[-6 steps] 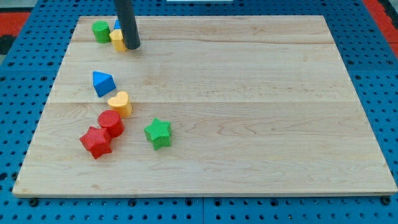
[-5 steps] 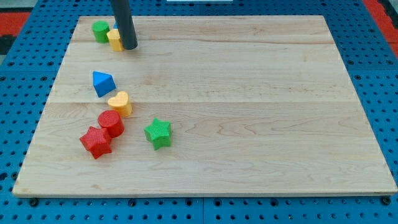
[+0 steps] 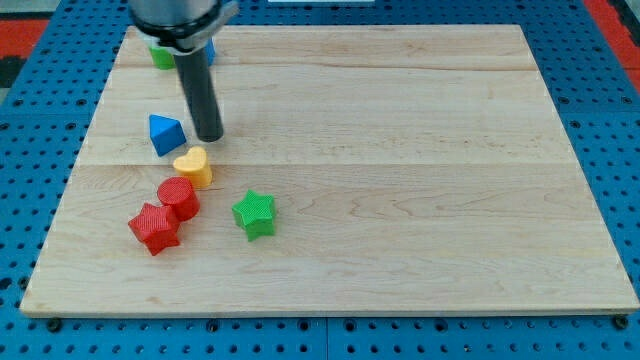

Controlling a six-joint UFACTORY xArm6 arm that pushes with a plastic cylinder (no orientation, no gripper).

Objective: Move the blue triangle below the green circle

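The blue triangle point(image 3: 165, 133) lies on the wooden board point(image 3: 400, 170) at the view's left. My tip point(image 3: 210, 137) rests on the board just right of it, a small gap apart, above the yellow heart point(image 3: 192, 165). The green circle point(image 3: 160, 55) sits near the board's top left corner, partly hidden behind the arm. A blue block point(image 3: 209, 48) shows as a sliver to the rod's right near the top.
A red circle point(image 3: 178, 197) and a red star point(image 3: 153, 227) touch each other below the yellow heart. A green star point(image 3: 254, 213) lies to their right. The blue pegboard point(image 3: 40, 160) surrounds the board.
My tip moved down the view from beside the top-left cluster to just right of the blue triangle. The arm now partly covers that cluster. No block visibly moved.
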